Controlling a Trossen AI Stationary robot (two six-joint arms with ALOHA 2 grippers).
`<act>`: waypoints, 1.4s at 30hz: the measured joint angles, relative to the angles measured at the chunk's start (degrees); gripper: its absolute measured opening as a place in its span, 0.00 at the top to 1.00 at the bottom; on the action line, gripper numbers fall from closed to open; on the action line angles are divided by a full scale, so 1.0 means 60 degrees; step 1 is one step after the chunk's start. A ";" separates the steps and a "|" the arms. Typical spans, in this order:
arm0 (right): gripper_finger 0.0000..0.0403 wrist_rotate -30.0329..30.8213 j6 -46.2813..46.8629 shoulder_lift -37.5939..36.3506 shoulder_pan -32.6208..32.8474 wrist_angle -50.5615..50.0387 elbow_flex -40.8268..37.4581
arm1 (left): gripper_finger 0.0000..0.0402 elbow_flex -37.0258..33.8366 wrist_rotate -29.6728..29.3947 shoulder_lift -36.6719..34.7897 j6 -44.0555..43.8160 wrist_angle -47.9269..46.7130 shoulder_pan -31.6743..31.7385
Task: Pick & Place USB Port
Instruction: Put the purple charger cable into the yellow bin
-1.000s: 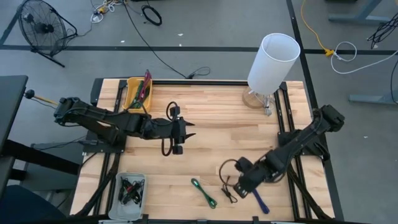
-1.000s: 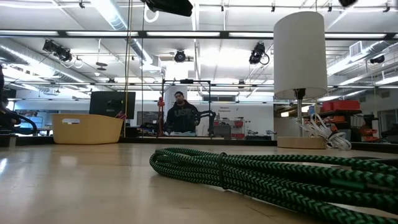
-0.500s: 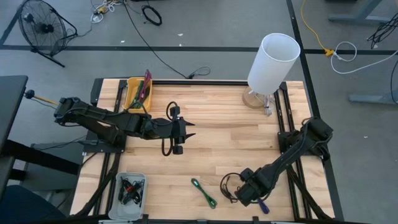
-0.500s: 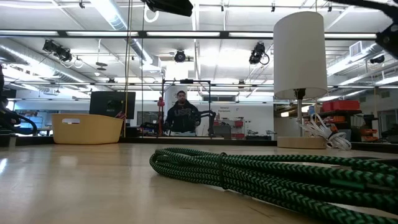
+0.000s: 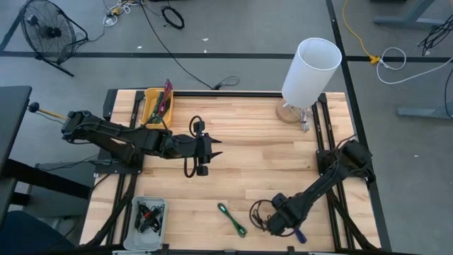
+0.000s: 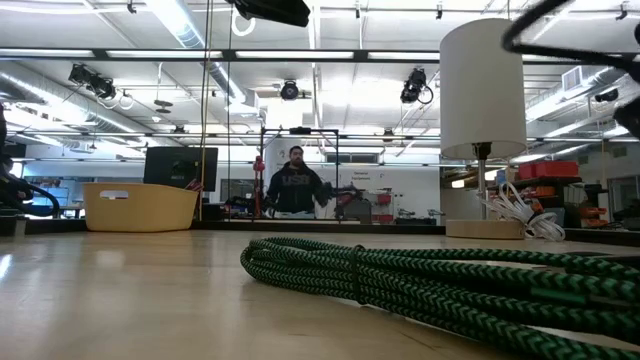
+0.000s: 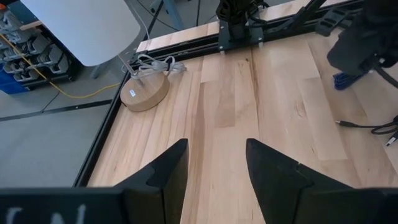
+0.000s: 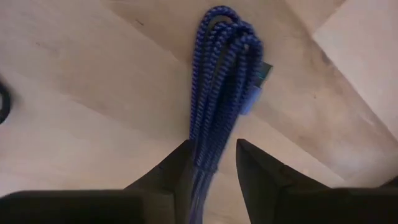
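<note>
Your right end effector (image 8: 211, 163) reaches low over the table (image 5: 255, 134), fingers parted astride the blue cable bundle (image 8: 221, 81); your left end effector (image 7: 214, 165) waits unclenched mid-table.

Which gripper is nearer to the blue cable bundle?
Right. The right gripper is directly over the blue cable bundle, fingers straddling it at the table's near edge. The left gripper hovers open, far off around mid-table.

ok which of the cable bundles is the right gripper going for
The blue braided cable bundle: it runs between the right gripper's open fingers. The green bundle and black cable lie farther left along the table's front edge.
</note>
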 joint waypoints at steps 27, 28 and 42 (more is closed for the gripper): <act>0.98 0.1896 -0.2662 -0.1255 -0.0530 -0.2139 0.0810 | 0.58 0.0000 0.0003 0.0001 -0.0004 0.0034 0.0000; 0.98 0.2499 -0.2834 -0.1538 -0.0661 -0.2153 0.0909 | 0.58 0.0000 0.0003 -0.0001 -0.0007 0.0062 0.0003; 0.99 1.0545 -0.9954 -0.3766 -0.2234 0.2162 0.1260 | 0.58 0.0000 0.0327 -0.0001 -0.0261 0.1429 -0.0004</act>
